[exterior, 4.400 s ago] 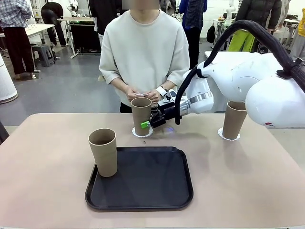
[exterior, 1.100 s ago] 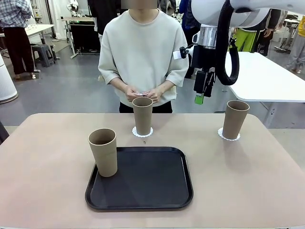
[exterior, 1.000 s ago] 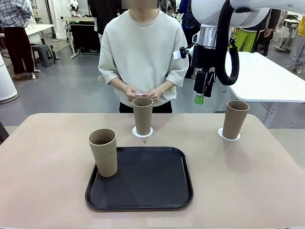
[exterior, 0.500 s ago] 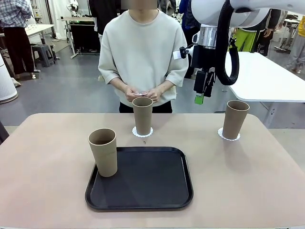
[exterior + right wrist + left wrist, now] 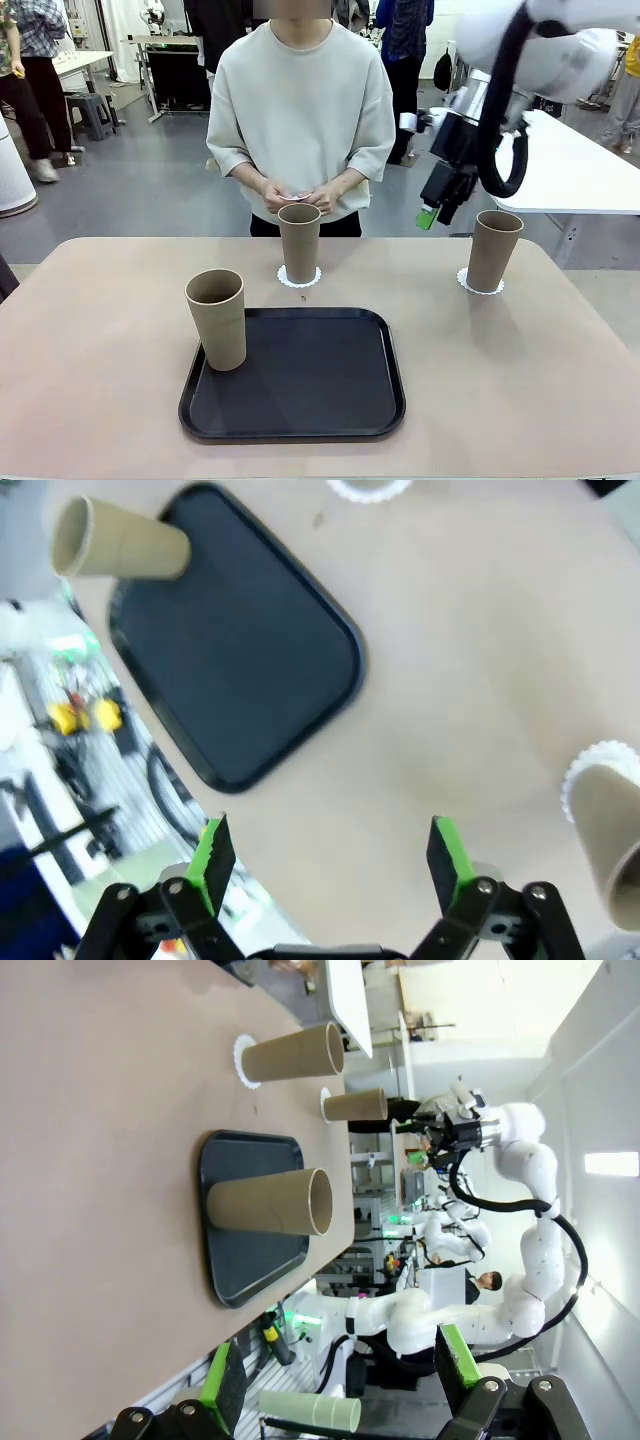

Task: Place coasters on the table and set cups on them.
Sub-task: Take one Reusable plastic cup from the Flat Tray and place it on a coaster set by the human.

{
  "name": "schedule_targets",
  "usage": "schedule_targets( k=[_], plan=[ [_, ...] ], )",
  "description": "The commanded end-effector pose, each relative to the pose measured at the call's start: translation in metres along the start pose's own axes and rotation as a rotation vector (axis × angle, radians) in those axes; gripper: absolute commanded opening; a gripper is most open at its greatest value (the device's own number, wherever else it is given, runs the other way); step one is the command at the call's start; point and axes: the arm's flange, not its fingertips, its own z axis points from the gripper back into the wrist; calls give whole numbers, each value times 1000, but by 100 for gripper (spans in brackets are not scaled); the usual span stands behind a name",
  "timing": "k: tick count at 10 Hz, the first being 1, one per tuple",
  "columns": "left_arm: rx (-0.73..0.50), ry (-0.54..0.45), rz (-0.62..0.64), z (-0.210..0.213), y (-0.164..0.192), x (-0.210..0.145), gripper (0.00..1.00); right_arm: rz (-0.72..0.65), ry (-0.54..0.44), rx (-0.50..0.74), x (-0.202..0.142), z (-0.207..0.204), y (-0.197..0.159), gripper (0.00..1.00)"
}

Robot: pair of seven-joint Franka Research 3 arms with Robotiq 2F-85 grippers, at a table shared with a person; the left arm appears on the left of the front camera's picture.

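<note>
Three tan cups stand upright. One cup (image 5: pixel 215 320) is on the black tray's left edge, one (image 5: pixel 299 243) sits on a lacy white coaster (image 5: pixel 299 278) in front of the person, and one (image 5: pixel 493 250) on a coaster (image 5: pixel 479 285) at the right of the beige table (image 5: pixel 90 380). My right gripper (image 5: pixel 437 208) hangs open and empty in the air, up and left of the right cup (image 5: pixel 612 842); its pads (image 5: pixel 212 855) are spread wide. My left gripper (image 5: pixel 340 1375) is open, far back from the tray cup (image 5: pixel 270 1203). The person's hands (image 5: pixel 298 196) hold something small and white.
The black tray (image 5: pixel 300 375) lies at the table's front middle, bare apart from the one cup. The person stands close behind the far edge. A glossy white table (image 5: pixel 560 165) is behind on the right. Open tabletop lies left of the tray.
My right gripper, which was at the middle cup 4.4 s ago, has let go and risen. In the last half second it swung right and a bit lower. Cups unmoved.
</note>
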Motion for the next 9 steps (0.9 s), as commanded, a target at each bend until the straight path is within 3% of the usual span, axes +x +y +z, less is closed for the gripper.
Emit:
schedule_targets(
  k=[1,3,4,6,9],
  plan=[
    [-13,-5,-10,1,-2,-1,100,-30,-301,237,-49,-1,-11,100],
    [-13,-5,-10,1,-2,-1,100,-107,-525,699,-101,8,-54,100],
    [-13,-5,-10,1,-2,-1,100,-121,-571,852,-128,13,-68,100],
    [-13,-5,-10,1,-2,-1,100,-187,-617,978,-185,30,-93,100],
    [-13,-5,-10,1,-2,-1,100,-364,-647,996,-245,39,-122,100]
  ],
)
